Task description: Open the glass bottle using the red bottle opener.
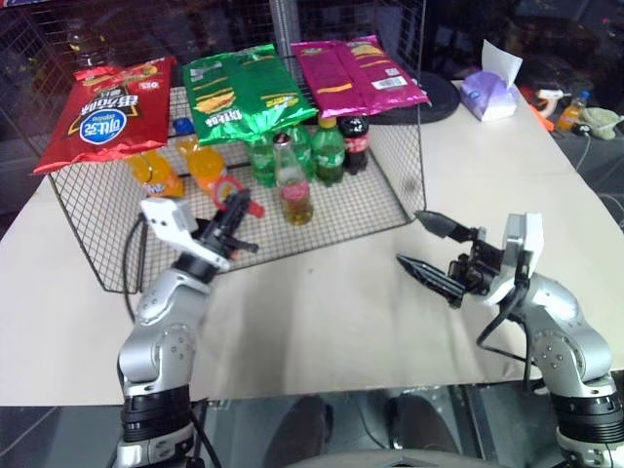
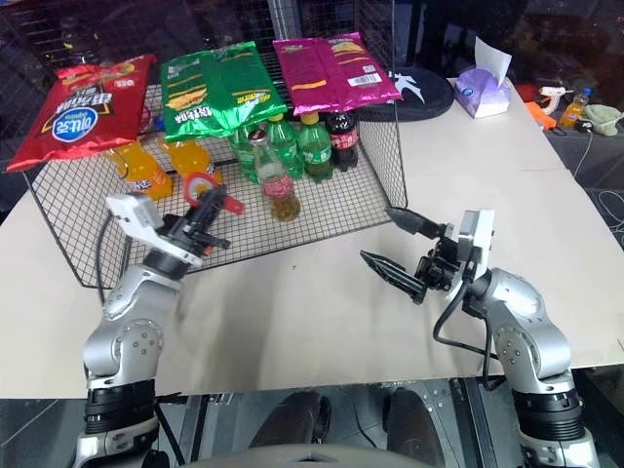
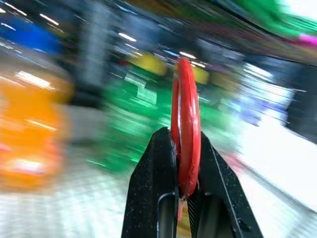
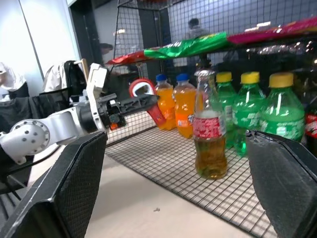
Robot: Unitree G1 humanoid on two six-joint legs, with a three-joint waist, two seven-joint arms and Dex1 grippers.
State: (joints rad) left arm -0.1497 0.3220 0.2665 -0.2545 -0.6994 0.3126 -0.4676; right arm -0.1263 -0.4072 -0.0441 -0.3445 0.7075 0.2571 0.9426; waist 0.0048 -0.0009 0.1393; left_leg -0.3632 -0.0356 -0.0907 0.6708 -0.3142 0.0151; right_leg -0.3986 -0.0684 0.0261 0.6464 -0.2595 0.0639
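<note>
The glass bottle (image 1: 293, 188) stands upright on the wire shelf floor, holding pale yellow liquid, with a red label and its cap on. My left gripper (image 1: 234, 222) is shut on the red bottle opener (image 1: 238, 199), held up just left of the bottle and apart from it. The opener's ring head (image 3: 185, 124) sticks out past the black fingers (image 3: 153, 198). My right gripper (image 1: 413, 240) stands open over the table to the right of the shelf, pointing toward the bottle (image 4: 210, 144) with nothing between its fingers.
A wire mesh rack (image 1: 390, 210) carries red (image 1: 107, 112), green (image 1: 244, 93) and pink (image 1: 356, 73) snack bags on top. Orange soda bottles (image 1: 180, 166), green bottles (image 1: 317, 151) and a cola bottle (image 1: 354, 141) stand behind the glass bottle. A tissue box (image 1: 490, 90) sits far right.
</note>
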